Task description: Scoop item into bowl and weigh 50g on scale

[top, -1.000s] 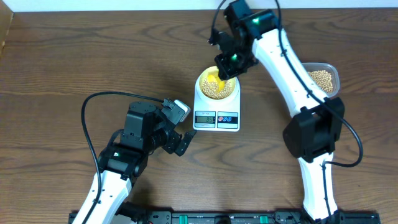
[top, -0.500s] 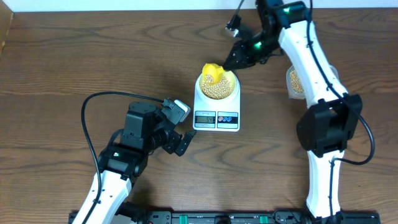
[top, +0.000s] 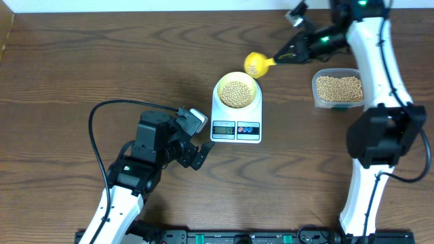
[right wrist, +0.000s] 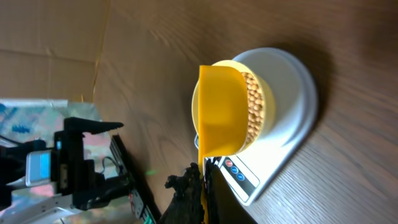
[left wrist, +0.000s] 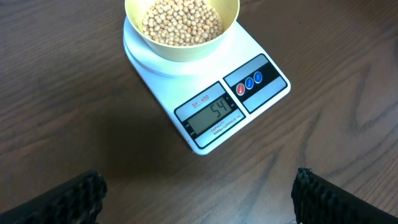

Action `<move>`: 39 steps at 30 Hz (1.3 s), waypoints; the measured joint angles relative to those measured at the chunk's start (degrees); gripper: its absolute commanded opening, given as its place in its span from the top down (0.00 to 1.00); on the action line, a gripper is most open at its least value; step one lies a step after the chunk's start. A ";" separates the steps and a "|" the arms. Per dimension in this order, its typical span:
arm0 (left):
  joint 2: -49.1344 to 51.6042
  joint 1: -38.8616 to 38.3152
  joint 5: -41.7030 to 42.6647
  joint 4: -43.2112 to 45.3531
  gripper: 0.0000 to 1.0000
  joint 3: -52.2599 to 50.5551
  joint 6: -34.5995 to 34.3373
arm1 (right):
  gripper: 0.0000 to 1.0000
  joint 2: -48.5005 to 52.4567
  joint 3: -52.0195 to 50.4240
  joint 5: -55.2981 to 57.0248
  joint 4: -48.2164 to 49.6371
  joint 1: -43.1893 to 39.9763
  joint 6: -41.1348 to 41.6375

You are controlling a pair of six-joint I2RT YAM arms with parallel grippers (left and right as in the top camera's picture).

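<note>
The pale-yellow bowl (top: pixel 237 93) full of tan beans (left wrist: pixel 181 20) sits on the white scale (top: pixel 237 126); its display (left wrist: pixel 212 113) reads 54. My right gripper (top: pixel 290 54) is shut on the handle of a bright yellow measuring spoon (top: pixel 255 64), held above the table just behind and right of the bowl. In the right wrist view the spoon (right wrist: pixel 221 112) hangs in front of the bowl (right wrist: pixel 264 99). My left gripper (top: pixel 195 144) is open and empty over bare table in front-left of the scale; its fingertips (left wrist: pixel 199 193) show at the frame's bottom corners.
A clear plastic tub (top: pixel 338 88) of beans stands right of the scale, under my right arm. The left arm's cable (top: pixel 102 115) loops over the table at left. The table's back edge meets a white wall.
My right gripper has lifted the yellow spoon out of the bowl and carried it up and to the right. The tub is uncovered again. The left arm has not moved.
</note>
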 measured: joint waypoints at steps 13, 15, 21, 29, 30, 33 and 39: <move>0.00 0.00 0.00 0.00 0.02 0.00 0.00 | 0.99 -8.04 0.02 5.77 -8.90 -16.02 -4.59; 0.00 0.00 0.00 0.00 0.02 0.00 0.00 | 0.99 -8.09 0.02 8.24 -10.27 -17.03 -5.33; 0.00 0.00 0.00 0.00 0.02 0.00 0.00 | 0.99 -8.09 0.02 18.38 -11.32 -18.16 -6.54; 0.00 0.00 0.00 0.00 0.02 0.00 0.00 | 0.99 -8.09 0.00 27.17 -10.95 -18.16 -6.67; 0.00 0.00 0.00 0.00 0.02 0.00 0.00 | 0.99 -8.09 0.00 27.91 -10.78 -18.16 -6.67; 0.00 0.00 0.00 0.00 0.03 0.00 0.00 | 0.99 -8.09 -0.09 30.62 -9.35 -18.14 -6.45; 0.00 0.00 0.00 0.00 0.03 0.00 0.00 | 0.99 -8.09 -2.03 39.01 -6.58 -16.17 -4.83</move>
